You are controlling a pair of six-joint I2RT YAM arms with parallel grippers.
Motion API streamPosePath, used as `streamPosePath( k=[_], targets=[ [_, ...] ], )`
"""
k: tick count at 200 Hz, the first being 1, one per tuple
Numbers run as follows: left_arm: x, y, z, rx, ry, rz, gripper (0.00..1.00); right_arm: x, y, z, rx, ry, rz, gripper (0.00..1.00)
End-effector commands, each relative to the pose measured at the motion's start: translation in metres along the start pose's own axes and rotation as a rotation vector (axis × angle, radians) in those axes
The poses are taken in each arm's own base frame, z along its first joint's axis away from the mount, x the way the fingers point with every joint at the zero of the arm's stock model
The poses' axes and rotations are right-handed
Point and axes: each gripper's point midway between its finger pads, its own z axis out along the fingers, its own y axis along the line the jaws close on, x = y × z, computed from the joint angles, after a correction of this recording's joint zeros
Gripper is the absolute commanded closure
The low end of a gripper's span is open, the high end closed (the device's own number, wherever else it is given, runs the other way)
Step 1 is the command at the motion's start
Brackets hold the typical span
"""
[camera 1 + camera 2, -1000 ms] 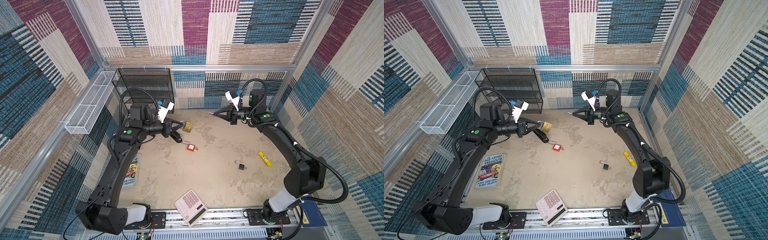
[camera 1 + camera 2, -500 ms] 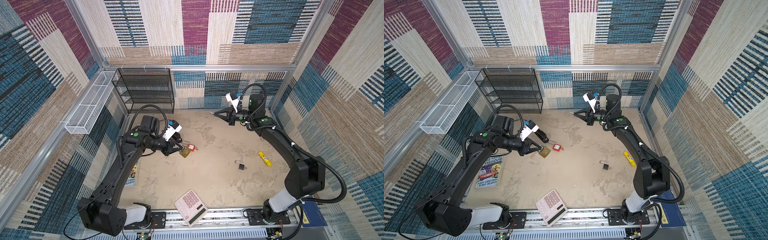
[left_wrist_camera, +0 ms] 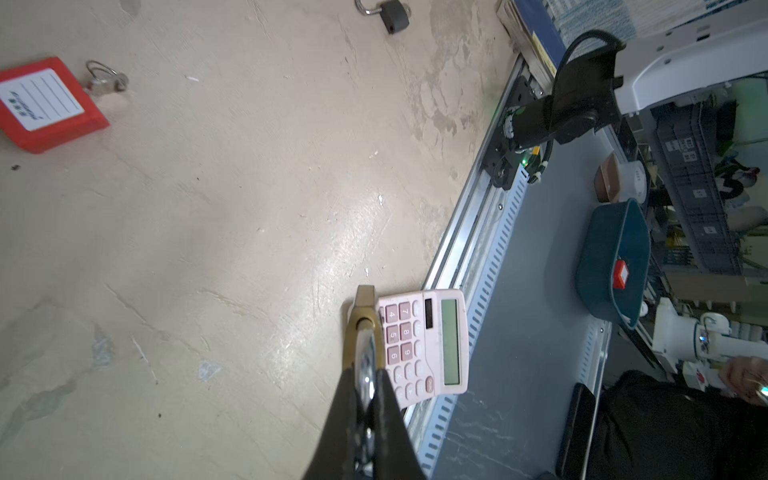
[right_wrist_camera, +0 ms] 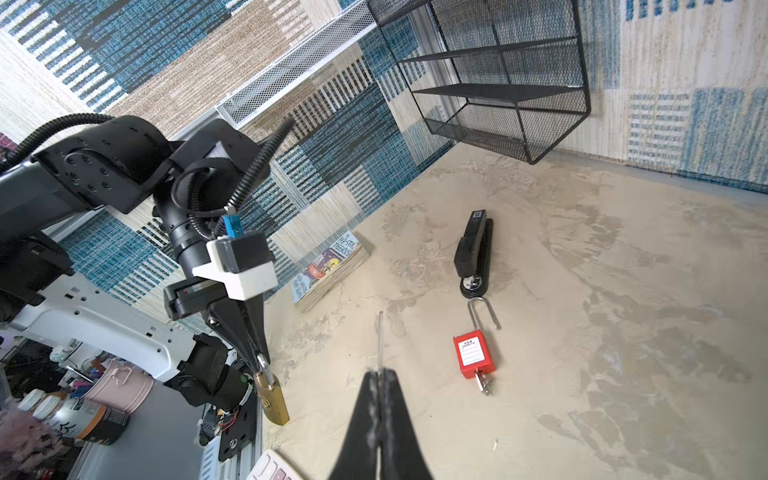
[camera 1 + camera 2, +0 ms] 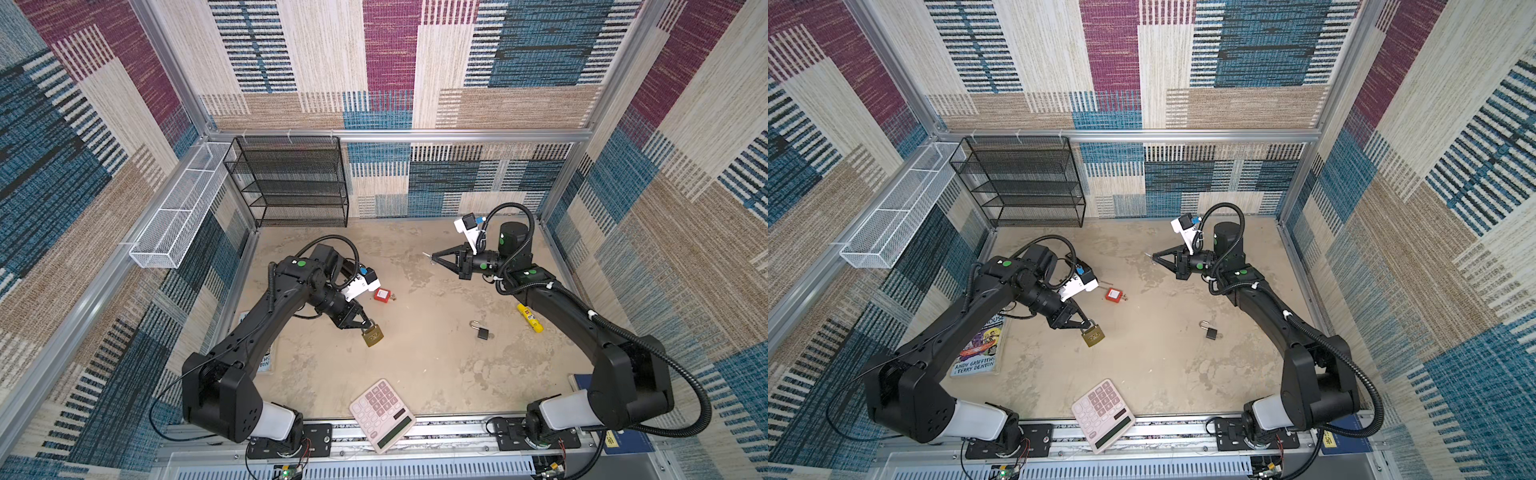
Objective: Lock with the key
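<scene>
Poking from the right gripper (image 4: 379, 376), the key (image 4: 380, 338) shows only faintly.

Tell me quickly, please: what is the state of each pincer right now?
The left pincer is closed, holding the brass padlock by its shackle.
The right pincer is closed, holding the key.

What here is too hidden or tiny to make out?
Keyhole of the brass padlock: shown in no view.
Thin silver key in the right claw: edge-on, right wrist view, teeth unreadable.
Colourful paperback book: mostly under the left arm in a top view.
Red plastic padlock: label illegible, left wrist view.
</scene>
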Motion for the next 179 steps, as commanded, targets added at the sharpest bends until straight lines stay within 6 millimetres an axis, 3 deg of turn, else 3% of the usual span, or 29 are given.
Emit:
streamPosePath(
  k=[1,52,124,179],
  targets=[
    [0.005,-0.001,0.008,0.039,0.040,0.058,1.00,0.006,-0.007,0.000,0.034,0.014,-0.018,1.00],
    [0.015,0.026,0.032,0.035,0.209,0.074,1.00,0.009,-0.016,0.009,0.011,0.040,-0.001,1.00],
    [0.011,0.057,0.056,0.091,0.314,0.110,1.00,0.011,-0.026,0.014,0.025,0.066,0.003,1.00],
    [0.025,0.079,0.064,0.062,0.412,0.216,1.00,0.011,-0.028,0.016,0.009,0.067,0.008,1.00]
  ],
)
